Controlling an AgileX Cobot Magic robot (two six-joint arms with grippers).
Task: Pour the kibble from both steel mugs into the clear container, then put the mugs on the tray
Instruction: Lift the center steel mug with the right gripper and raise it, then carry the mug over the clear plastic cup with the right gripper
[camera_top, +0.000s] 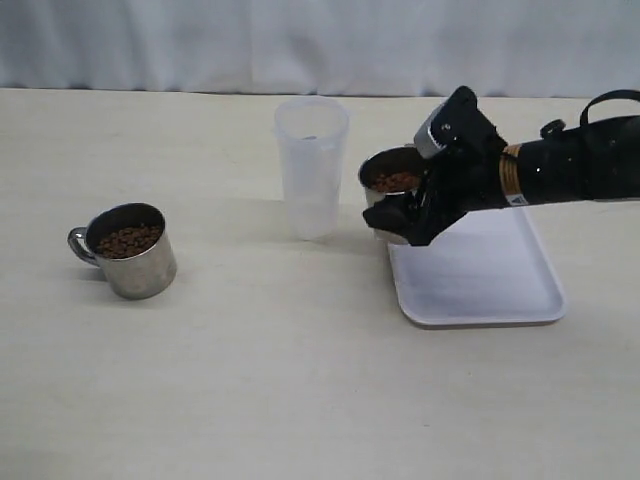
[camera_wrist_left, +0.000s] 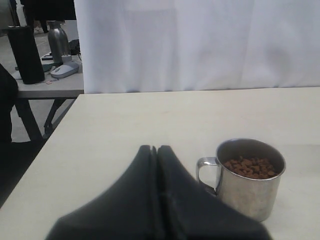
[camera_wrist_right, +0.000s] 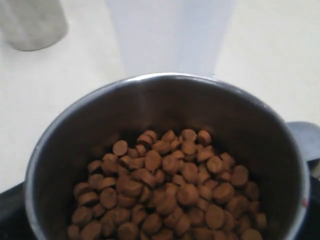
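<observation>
One steel mug (camera_top: 378, 165) of brown kibble (camera_top: 393, 182) sits between the fingers of my right gripper (camera_top: 405, 205), which is shut on it by the left end of the white tray (camera_top: 490, 285). The clear container (camera_top: 312, 165) stands upright just left of that mug. In the right wrist view the mug (camera_wrist_right: 165, 107) and its kibble (camera_wrist_right: 165, 190) fill the frame, with the container (camera_wrist_right: 170, 35) right behind. The other steel mug (camera_top: 128, 252), also holding kibble (camera_top: 128, 240), stands at the left. My left gripper (camera_wrist_left: 155, 148) is shut and empty, held still well away from that mug (camera_wrist_left: 250, 187).
A white curtain hangs behind the table's far edge (camera_top: 150, 90). In the left wrist view the table's side edge (camera_wrist_left: 45, 150) drops to the floor, and a second table (camera_wrist_left: 50, 87) with bottles stands beyond it.
</observation>
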